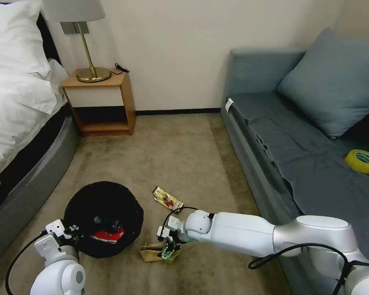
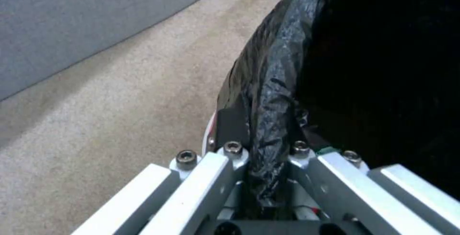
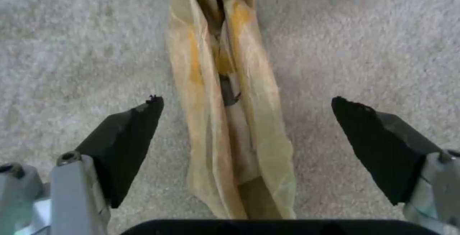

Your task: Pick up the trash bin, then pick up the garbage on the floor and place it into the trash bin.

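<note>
The left hand [image 2: 263, 163] is clamped on the bin [image 1: 103, 219] rim to hold it near, while the right hand [image 3: 247, 148], fingers apart, straddles the paper bag [image 3: 230, 113] on the floor, ready to grip.

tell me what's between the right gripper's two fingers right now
The crumpled brown paper bag lies on the carpet between the open right gripper's fingers, touching neither, as the right wrist view shows.

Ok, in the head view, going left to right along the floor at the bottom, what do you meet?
Left gripper clamped on the bin's rim → trash bin with the red snack packet inside → brown paper bag under the open right gripper; the candy wrapper lies farther back.
</note>
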Robot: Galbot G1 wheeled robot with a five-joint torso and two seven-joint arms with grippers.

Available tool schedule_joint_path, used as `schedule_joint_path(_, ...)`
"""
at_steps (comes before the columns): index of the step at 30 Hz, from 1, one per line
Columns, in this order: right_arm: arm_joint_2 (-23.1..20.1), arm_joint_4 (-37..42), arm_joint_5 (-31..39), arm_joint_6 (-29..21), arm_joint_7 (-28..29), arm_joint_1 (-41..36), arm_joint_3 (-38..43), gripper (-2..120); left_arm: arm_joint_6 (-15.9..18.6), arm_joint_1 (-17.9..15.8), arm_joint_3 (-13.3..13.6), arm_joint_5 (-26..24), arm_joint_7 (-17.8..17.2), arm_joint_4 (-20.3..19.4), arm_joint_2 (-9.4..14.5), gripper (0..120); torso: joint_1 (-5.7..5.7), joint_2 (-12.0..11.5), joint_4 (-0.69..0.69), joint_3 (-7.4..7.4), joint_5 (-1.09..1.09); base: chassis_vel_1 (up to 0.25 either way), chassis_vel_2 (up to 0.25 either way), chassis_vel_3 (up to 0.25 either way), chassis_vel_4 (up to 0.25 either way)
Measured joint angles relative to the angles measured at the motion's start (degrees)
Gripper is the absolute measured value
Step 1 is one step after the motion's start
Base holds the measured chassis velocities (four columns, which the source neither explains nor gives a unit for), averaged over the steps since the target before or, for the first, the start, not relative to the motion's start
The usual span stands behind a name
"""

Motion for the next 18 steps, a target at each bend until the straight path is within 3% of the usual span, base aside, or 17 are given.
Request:
schedule_joint_path(8, -0.19, -1.00, -0.56, 1.33, -0.08, -1.03, -0.18, 82, -0.05, -0.08, -0.01, 0.00, 0.01, 0.02, -0.02, 2, 0.00, 0.01, 0.00, 0.00, 0.00, 0.000, 0.000, 0.000, 0.000)
schedule_joint_path(18, -0.64, -1.61, -0.97, 2.80, -0.50, -2.43, 0.19, 46, -0.31, -0.10, 0.03, 0.20, 0.01, 0.08, -0.08, 2, 0.00, 0.01, 0.00, 0.00, 0.00, 0.000, 0.000, 0.000, 0.000)
